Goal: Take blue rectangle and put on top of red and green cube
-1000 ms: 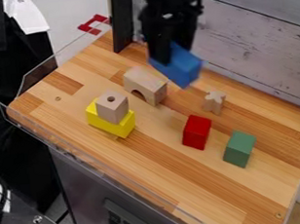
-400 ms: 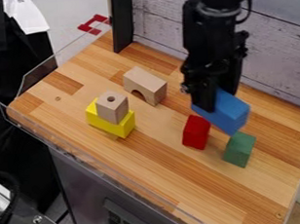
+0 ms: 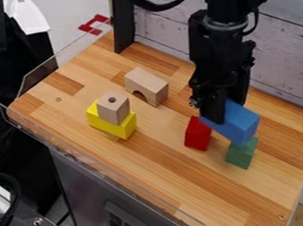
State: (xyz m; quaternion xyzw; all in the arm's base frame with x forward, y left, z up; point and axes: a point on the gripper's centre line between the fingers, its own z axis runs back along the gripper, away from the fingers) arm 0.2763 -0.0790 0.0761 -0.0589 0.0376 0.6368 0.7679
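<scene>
The black two-finger gripper (image 3: 225, 110) pinches a blue rectangular wooden block (image 3: 240, 123) over the red (image 3: 196, 135) and green wooden blocks (image 3: 241, 154), right of centre; contact below cannot be confirmed.

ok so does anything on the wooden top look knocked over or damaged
Nothing stands out: the red block and green block stand upright, the blue block is in the pincer over them, and the small wooden block sits on the yellow one.
</scene>
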